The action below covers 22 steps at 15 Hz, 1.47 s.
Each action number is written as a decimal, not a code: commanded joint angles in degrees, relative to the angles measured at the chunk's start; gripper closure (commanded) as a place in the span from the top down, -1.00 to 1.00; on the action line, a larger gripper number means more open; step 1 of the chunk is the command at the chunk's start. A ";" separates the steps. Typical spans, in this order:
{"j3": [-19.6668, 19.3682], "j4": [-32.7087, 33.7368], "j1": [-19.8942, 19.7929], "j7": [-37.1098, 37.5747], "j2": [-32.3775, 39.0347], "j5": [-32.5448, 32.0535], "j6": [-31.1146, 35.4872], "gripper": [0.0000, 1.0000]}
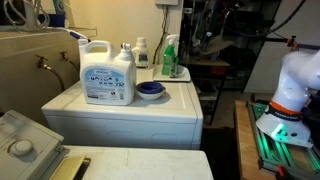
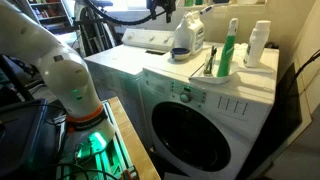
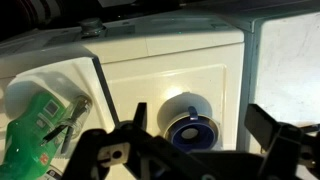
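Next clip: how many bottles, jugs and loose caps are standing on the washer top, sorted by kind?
Bottles: 2, the green bottle and the white bottle
Jugs: 1, the white detergent jug
Caps: 0
Total: 3

This looks like a home laundry room. A white front-loading washer (image 2: 190, 120) fills the 5 o'clock part of an exterior view. On its top stand a large detergent jug (image 1: 108, 75) and, toward 1 o'clock, a green bottle (image 2: 229, 50).
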 commanded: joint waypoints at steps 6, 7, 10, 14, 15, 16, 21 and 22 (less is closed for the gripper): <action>0.28 0.16 -0.36 -0.12 0.05 0.16 -0.12 1.00; 1.16 0.49 -0.06 1.38 1.34 0.75 0.24 1.00; 4.81 1.35 2.20 4.42 5.32 4.10 4.15 1.00; 10.23 4.85 2.06 10.89 14.79 1.32 10.20 1.00; 10.86 5.46 0.95 14.64 17.24 0.33 10.91 1.00; 11.00 5.63 0.02 17.65 19.53 -0.96 12.23 1.00; 5.86 8.73 -2.70 20.13 30.91 4.10 12.91 1.00; 4.57 9.83 -3.28 18.20 32.76 7.18 12.71 1.00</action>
